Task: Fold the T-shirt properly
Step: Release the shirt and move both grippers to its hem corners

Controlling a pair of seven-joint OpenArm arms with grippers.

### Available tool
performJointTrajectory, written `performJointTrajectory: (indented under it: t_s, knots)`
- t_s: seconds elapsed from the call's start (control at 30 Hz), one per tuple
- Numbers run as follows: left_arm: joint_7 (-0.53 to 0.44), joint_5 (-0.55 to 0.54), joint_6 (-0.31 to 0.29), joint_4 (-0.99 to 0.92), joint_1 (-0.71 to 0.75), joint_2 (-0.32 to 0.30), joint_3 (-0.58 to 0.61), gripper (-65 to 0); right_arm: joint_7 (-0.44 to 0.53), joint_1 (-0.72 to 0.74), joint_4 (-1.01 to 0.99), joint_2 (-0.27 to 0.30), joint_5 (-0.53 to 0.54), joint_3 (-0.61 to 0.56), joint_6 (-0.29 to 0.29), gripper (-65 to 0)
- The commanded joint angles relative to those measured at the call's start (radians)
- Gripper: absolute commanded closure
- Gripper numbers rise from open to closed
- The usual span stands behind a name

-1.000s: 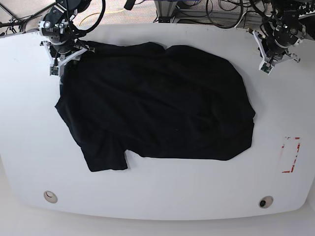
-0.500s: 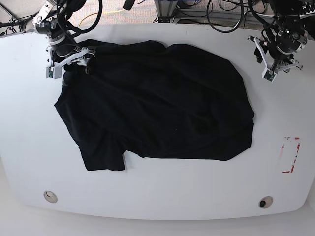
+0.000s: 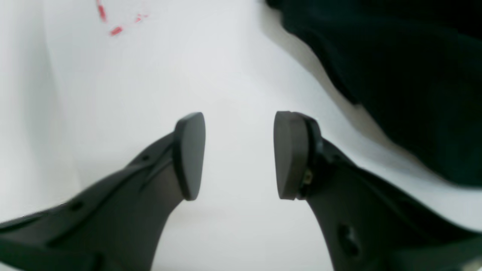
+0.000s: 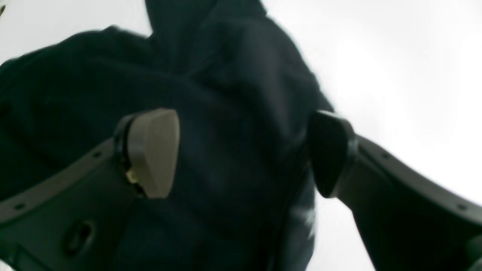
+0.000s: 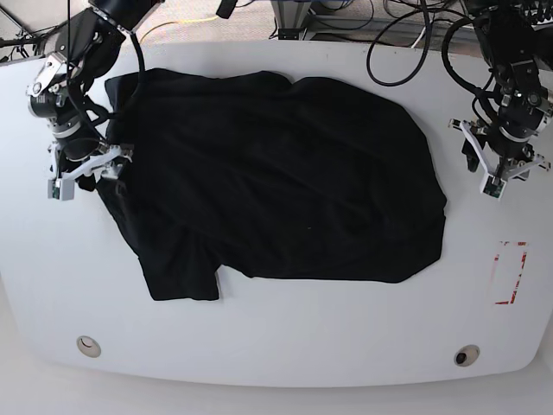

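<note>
The black T-shirt [image 5: 276, 173] lies spread and rumpled across the white table [image 5: 285, 337], one sleeve [image 5: 183, 277] pointing to the front left. My right gripper [image 5: 86, 170] hangs over the shirt's left edge. In the right wrist view its jaws are open [image 4: 241, 150], with dark fabric [image 4: 226, 94] below and between them, not pinched. My left gripper [image 5: 514, 173] is over bare table, a little right of the shirt's right edge. In the left wrist view it stands open [image 3: 239, 150] with nothing between its pads, and the T-shirt [image 3: 414, 94] lies off to the upper right.
A red tape outline [image 5: 511, 272] marks the table at the right, also showing as red marks [image 3: 113, 30] in the left wrist view. Two round holes [image 5: 88, 346] [image 5: 467, 355] sit near the front edge. Cables [image 5: 389, 26] crowd the far edge.
Both arms have come forward from the far corners along the table's sides. Both grippers have opened wider. The shirt's far-left corner now lies loose on the table.
</note>
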Motion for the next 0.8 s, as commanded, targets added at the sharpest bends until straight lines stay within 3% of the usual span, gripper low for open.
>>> performJointTrajectory:
  t_s: [0.0, 0.23, 0.43, 0.57, 0.77]
  knots:
    - [-0.023, -0.008, 0.001, 0.013, -0.032, -0.013, -0.004, -27.9, 0.020, 0.088, -0.086, 0.053, -0.019, 0.001, 0.006, -50.7]
    - [-0.023, -0.008, 0.001, 0.013, -0.046, -0.013, 0.001, -27.8, 0.037, 0.298, -0.435, 0.176, -0.088, -0.051, 0.007, -49.6]
    - [-0.023, -0.008, 0.001, 0.013, -0.044, -0.013, 0.002, -27.6, 0.181, 0.415, -0.748, 0.265, -0.094, -0.145, 0.007, -46.8]
    - [-0.023, -0.008, 0.001, 0.012, -0.044, -0.013, 0.002, -27.6, 0.277, 0.449, -0.897, 0.290, -0.094, -0.228, 0.007, -46.8]
    - [-0.023, -0.008, 0.001, 0.012, -0.050, -0.013, -0.001, -27.8, 0.350, 0.447, -0.991, 0.283, -0.096, -0.260, 0.007, -46.8]
